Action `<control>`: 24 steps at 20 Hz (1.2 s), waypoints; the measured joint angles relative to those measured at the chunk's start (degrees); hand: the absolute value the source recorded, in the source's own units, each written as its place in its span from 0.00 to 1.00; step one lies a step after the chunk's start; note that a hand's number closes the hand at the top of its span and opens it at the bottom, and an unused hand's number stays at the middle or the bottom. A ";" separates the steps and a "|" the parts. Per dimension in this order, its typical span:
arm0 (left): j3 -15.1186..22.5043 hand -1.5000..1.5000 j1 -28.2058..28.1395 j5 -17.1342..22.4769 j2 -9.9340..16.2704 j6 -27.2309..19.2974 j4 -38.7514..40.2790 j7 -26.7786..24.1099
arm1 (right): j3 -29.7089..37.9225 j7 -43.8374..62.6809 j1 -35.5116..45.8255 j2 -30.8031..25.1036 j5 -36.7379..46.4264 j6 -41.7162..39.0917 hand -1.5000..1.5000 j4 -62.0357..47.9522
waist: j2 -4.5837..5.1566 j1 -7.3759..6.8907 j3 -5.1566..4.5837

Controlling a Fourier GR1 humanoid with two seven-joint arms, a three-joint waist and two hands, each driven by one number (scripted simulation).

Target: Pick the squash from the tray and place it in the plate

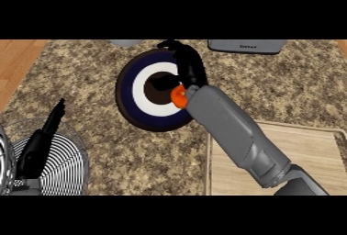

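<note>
Where right hand (184,57) hovers, orange squash (179,96) — plate (132,87)

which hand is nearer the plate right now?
Right. The right hand is over the plate, with the orange squash beneath its wrist. The left hand is off to the plate's lower left, above a wire rack.

A: The table (122,160) looks like speckled brown granite, with plain wood (17,64) at its left edge.

B: And the tray (311,151)?

A: Pale wood, matt, faint grain. The plate (132,98) is smooth, with blue and white rings.

B: The rack (64,165)?

A: Thin wire rings, metal-looking. The forearm (234,133) is smooth grey, the squash (179,96) orange.
</note>
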State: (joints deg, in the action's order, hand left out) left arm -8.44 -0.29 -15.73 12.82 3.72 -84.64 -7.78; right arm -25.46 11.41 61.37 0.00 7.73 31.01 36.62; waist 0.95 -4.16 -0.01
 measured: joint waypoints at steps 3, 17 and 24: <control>0.10 0.50 -0.07 -0.17 -0.16 -0.11 -0.33 0.52 | 1.19 -3.28 -0.02 -0.01 -4.22 3.94 0.00 1.04 | -0.06 0.22 0.03; -2.29 0.50 -2.78 0.86 0.51 -0.24 -1.25 -0.32 | 18.57 -25.15 -13.37 -3.44 -20.61 3.51 0.00 8.20 | -0.65 3.35 0.10; -2.48 0.50 -3.86 0.74 0.45 0.12 -1.85 -0.46 | 25.77 -39.53 -19.78 -9.35 -24.79 -10.14 0.00 4.52 | -0.67 3.44 0.07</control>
State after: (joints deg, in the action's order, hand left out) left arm -10.92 -4.14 -14.99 13.27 3.84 -86.49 -8.24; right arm 0.31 -28.12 41.58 -9.35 -17.06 20.86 41.14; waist 0.28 -0.72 0.06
